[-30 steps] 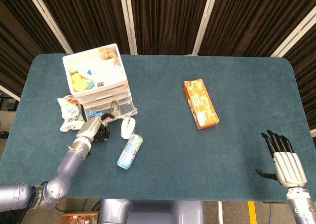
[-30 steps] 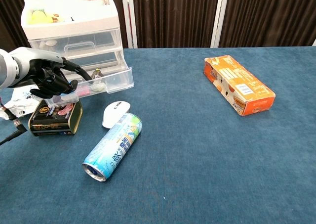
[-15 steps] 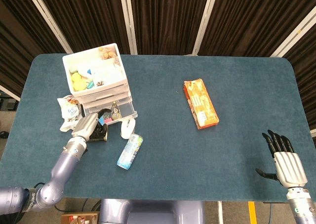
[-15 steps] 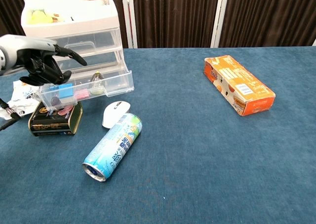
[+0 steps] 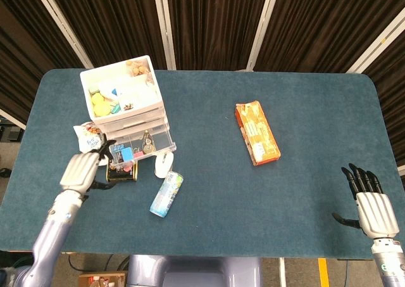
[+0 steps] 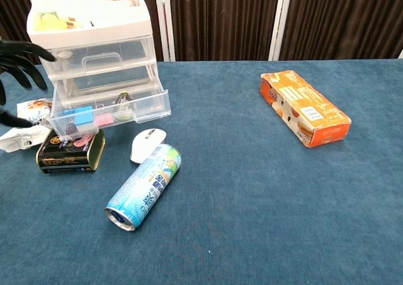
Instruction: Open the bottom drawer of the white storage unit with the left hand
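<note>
No print was legible: markings on the can [image 6: 143, 185], orange box [image 6: 305, 107] and dark tin [image 6: 69, 150] stayed too blurred.

table [image 5: 304, 109]: blue cloth | storage unit [image 5: 123, 103] | tin [image 6: 69, 151] | mouse [image 6: 147, 143] | can [image 6: 145, 185] | orange box [image 6: 305, 107] | snack packet [image 5: 87, 137]

The head view looks steeply down from above the robot's side of the table [image 5: 209, 192], taking in the whole top from near edge to the curtains [image 5: 209, 21] behind it, with both arms reaching in from the bottom corners. The chest view sits low and close, facing obliquely down across the tabletop toward the same curtains. Both share the storage unit [image 5: 120, 97] [image 6: 94, 39], the can [image 5: 166, 194] [image 6: 143, 185] and the orange box [image 5: 257, 133] [image 6: 305, 107].
</note>
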`<state>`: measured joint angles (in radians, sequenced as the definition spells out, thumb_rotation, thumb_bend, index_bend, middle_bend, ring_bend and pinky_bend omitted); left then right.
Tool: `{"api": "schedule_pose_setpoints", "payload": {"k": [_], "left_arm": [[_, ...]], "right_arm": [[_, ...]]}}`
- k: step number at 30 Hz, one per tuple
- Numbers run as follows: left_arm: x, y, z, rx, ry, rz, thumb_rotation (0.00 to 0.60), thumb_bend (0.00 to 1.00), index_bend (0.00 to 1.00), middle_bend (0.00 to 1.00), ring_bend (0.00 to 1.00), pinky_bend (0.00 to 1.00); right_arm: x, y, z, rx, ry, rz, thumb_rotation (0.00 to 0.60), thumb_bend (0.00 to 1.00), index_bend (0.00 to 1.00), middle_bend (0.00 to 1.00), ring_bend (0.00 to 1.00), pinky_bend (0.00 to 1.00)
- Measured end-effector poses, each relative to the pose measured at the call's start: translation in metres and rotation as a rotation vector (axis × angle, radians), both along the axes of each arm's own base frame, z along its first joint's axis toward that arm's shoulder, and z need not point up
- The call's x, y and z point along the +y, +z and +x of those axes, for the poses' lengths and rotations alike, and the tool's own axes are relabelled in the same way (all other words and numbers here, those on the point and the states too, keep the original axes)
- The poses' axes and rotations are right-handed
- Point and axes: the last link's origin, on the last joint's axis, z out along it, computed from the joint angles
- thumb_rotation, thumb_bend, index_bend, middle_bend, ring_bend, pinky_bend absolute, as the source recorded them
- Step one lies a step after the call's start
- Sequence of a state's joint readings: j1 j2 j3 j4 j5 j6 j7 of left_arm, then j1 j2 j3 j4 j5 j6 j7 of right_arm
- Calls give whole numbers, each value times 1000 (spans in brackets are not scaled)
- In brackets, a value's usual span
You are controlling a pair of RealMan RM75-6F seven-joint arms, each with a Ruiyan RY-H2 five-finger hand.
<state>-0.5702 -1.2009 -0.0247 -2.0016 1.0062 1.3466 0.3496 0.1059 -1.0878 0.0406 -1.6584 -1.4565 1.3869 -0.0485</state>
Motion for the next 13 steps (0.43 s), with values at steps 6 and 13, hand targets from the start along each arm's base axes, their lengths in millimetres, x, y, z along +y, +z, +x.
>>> {"api": "schedule_pose_setpoints", "payload": {"k": [6, 13], "left_arm": [[-39, 23, -57, 223, -142, 167, 600, 28, 2, 0, 0, 87], [-84, 42, -103, 321, -125, 227, 600, 22, 0, 0, 0, 80]], "right_arm": [[1, 0, 2, 11, 19, -9, 600, 76, 0, 0, 0, 43], [3, -1, 0, 22, 23, -16, 600, 76, 0, 0, 0, 43]]}}
